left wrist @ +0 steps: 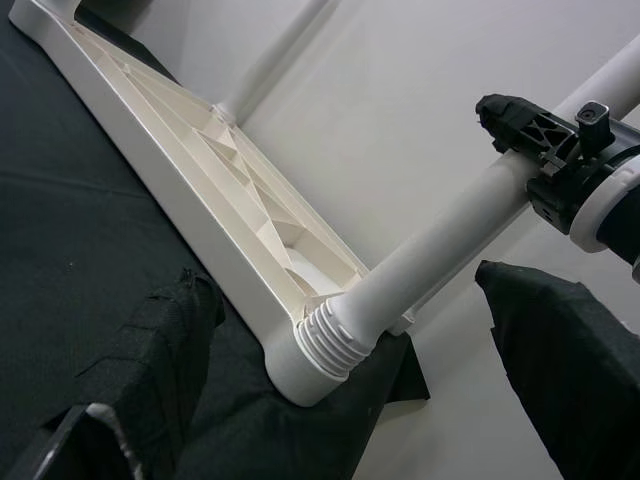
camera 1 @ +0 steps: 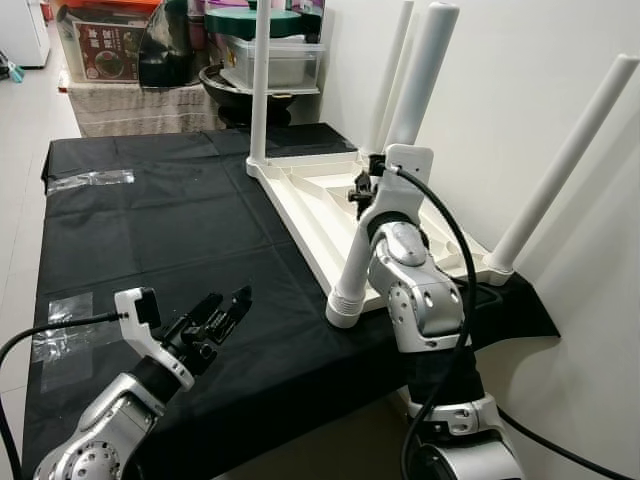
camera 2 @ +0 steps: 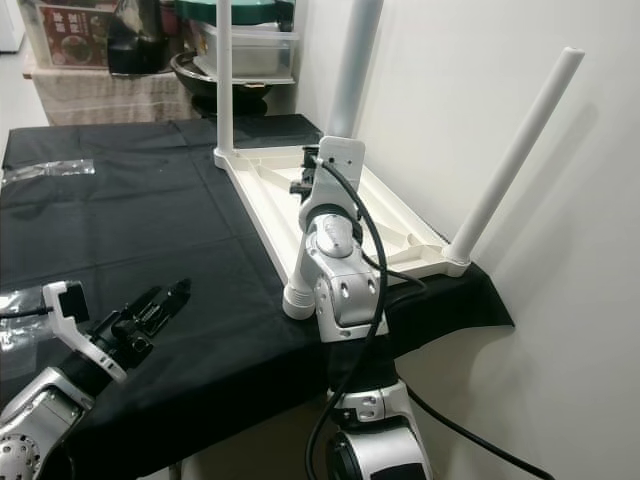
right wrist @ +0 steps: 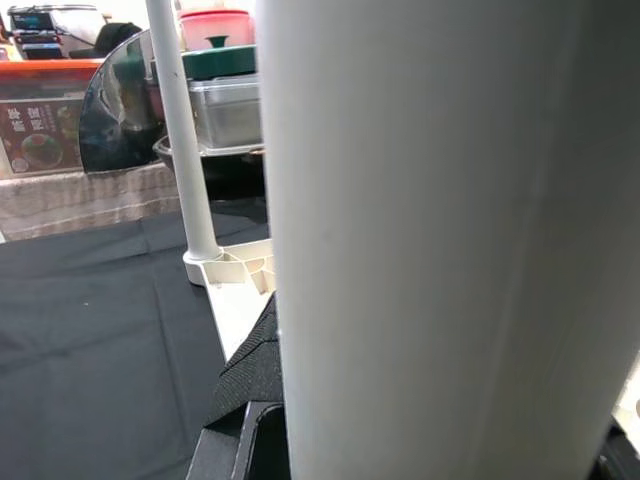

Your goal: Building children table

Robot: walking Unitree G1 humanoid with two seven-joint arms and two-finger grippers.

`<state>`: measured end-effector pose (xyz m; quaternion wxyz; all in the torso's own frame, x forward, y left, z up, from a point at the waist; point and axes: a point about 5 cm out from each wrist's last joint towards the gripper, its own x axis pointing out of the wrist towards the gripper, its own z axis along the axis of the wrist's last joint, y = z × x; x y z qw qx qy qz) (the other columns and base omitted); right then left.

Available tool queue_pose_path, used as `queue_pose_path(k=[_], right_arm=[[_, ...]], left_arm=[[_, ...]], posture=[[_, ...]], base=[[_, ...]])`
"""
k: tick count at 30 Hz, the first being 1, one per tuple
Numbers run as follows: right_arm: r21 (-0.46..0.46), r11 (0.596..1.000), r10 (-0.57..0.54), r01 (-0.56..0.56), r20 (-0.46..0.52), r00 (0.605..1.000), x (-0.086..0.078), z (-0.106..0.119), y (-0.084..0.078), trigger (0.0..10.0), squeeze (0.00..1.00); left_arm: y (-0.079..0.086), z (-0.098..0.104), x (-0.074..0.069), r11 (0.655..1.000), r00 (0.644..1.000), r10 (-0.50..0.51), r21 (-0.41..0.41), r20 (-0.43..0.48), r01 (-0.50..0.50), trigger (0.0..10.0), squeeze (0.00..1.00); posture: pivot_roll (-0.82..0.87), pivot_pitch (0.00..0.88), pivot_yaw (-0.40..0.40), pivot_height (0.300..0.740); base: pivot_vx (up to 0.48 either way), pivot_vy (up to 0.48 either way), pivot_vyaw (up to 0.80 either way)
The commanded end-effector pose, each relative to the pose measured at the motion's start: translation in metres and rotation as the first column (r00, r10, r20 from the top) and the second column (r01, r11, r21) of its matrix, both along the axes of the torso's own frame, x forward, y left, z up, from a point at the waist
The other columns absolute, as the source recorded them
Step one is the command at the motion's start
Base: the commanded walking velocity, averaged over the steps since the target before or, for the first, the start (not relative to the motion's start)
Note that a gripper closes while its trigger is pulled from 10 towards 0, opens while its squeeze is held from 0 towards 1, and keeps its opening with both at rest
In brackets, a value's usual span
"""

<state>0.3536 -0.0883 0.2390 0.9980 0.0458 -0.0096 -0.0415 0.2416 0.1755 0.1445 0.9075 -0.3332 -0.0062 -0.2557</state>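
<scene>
The white children's table (camera 1: 300, 190) lies upside down on the black cloth (camera 1: 170, 230), with its legs pointing up. My right gripper (camera 1: 362, 190) is shut on the near leg (camera 1: 420, 70) about halfway up. That leg's threaded base (left wrist: 330, 345) sits in the table's near corner. In the right wrist view the leg (right wrist: 430, 230) stands close against a black finger (right wrist: 245, 400). My left gripper (camera 1: 225, 308) hovers open over the cloth, left of that corner, holding nothing; its fingers (left wrist: 150, 340) point toward the leg's base.
A white wall (camera 1: 520, 80) runs close along the right of the table. Boxes, a pot and containers (camera 1: 230, 50) crowd the far end. Strips of clear tape are stuck on the cloth at the left. The cloth's front edge (camera 1: 300, 390) is near me.
</scene>
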Motion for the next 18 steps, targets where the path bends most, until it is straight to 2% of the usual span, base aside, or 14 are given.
queue_pose_path(k=[1, 11, 12, 13, 16, 18], right_arm=[[-0.037, 0.999, -0.028, 0.022, -0.181, 0.983, -0.0002, -0.0416, -0.0076, 10.0, 0.0], [-0.036, 0.999, -0.024, 0.018, -0.169, 0.985, -0.0003, -0.0389, -0.0073, 10.0, 0.0], [-0.036, 0.999, -0.023, 0.017, -0.163, 0.986, -0.0002, -0.038, -0.0073, 10.0, 0.09], [-0.036, 0.999, -0.022, 0.016, -0.16, 0.987, -0.0002, -0.0374, -0.0073, 10.0, 0.09], [-0.033, 0.999, -0.022, 0.017, -0.152, 0.988, -0.0001, -0.0362, -0.0073, 10.0, 0.2], [-0.032, 0.999, -0.022, 0.017, -0.152, 0.988, -0.0001, -0.0362, -0.0073, 10.0, 0.2]], left_arm=[[-0.0039, -0.0011, 0.0013, 1.0, 1.0, -0.024, 0.008, -0.004, 0.024, 10.0, 0.0], [-0.0047, -0.0013, 0.0017, 1.0, 1.0, -0.027, 0.007, -0.004, 0.027, 10.0, 0.0], [-0.0046, -0.0014, 0.0017, 1.0, 1.0, -0.027, 0.006, -0.004, 0.027, 10.0, 0.0], [-0.0046, -0.0015, 0.0018, 1.0, 1.0, -0.027, 0.006, -0.004, 0.027, 10.0, 0.0], [-0.0047, -0.0015, 0.0019, 1.0, 1.0, -0.027, 0.006, -0.004, 0.027, 10.0, 0.0], [-0.0047, -0.0015, 0.0019, 1.0, 1.0, -0.027, 0.006, -0.004, 0.027, 10.0, 0.0]], posture=[[0.04, 0.0, -0.11, 0.74], [0.04, 0.0, -0.11, 0.74], [0.04, 0.0, -0.111, 0.74], [0.04, 0.0, -0.111, 0.74], [0.04, 0.0, -0.111, 0.74], [0.04, 0.0, -0.111, 0.74]], base=[[0.0, 0.0, 0.0], [0.0, 0.0, 0.0], [0.0, 0.0, 0.0], [0.0, 0.0, 0.0], [0.0, 0.0, 0.0], [0.0, 0.0, 0.0]])
